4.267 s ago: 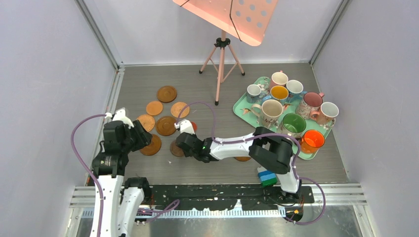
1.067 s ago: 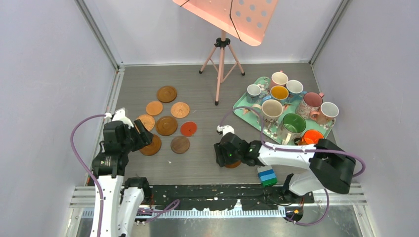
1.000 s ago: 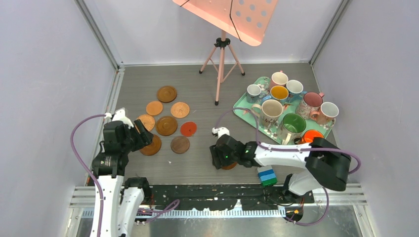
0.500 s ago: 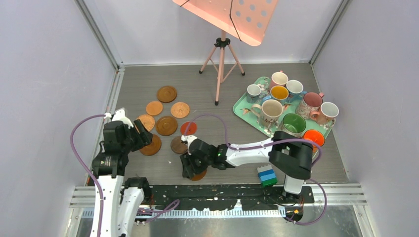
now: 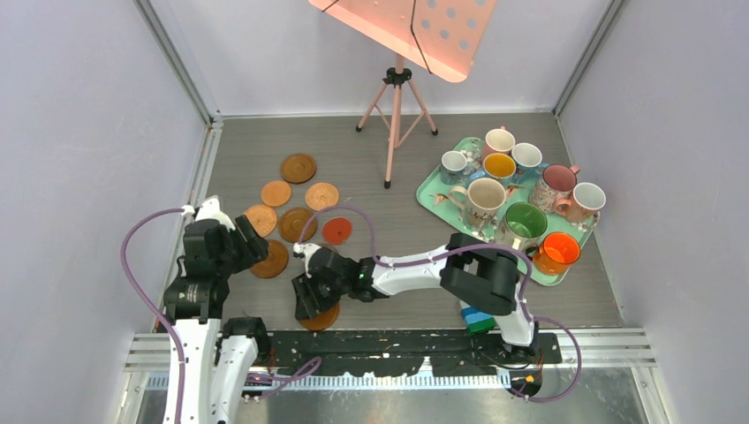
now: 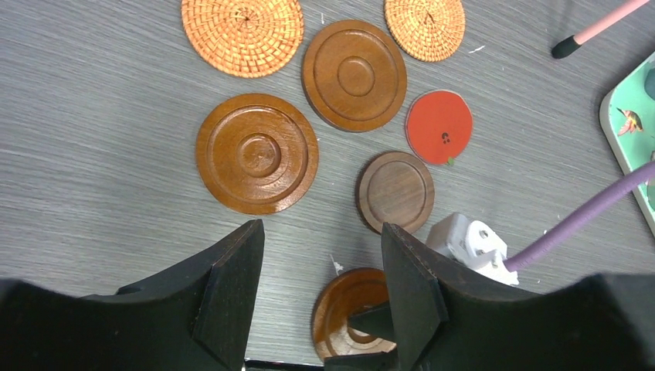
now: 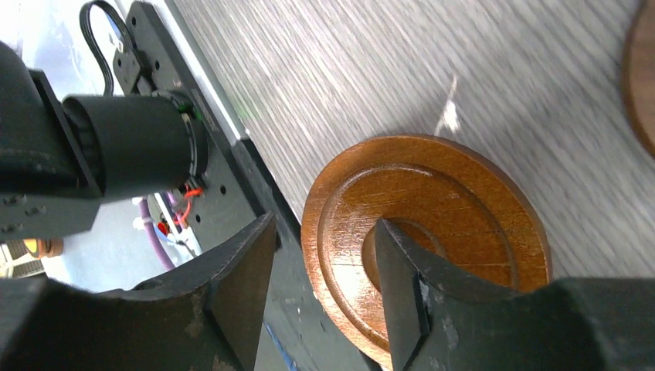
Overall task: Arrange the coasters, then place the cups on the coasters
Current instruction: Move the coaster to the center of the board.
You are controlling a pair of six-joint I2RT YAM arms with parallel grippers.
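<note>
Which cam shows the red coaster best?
Left wrist: the red coaster sits large and unobstructed, with its small dark mark and the green speck at its rim readable. Top external shows it too, but small and without surface detail. Right wrist doesn't show it.

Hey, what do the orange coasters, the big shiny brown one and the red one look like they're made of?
Orange coasters: woven rattan or straw, going by the basket-like spiral weave; matte. Big brown coaster: probably varnished wood, with grain, turned rings and a glossy sheen. Red coaster: thin, flat, smooth; maybe plastic, silicone or card, I can't tell which.
</note>
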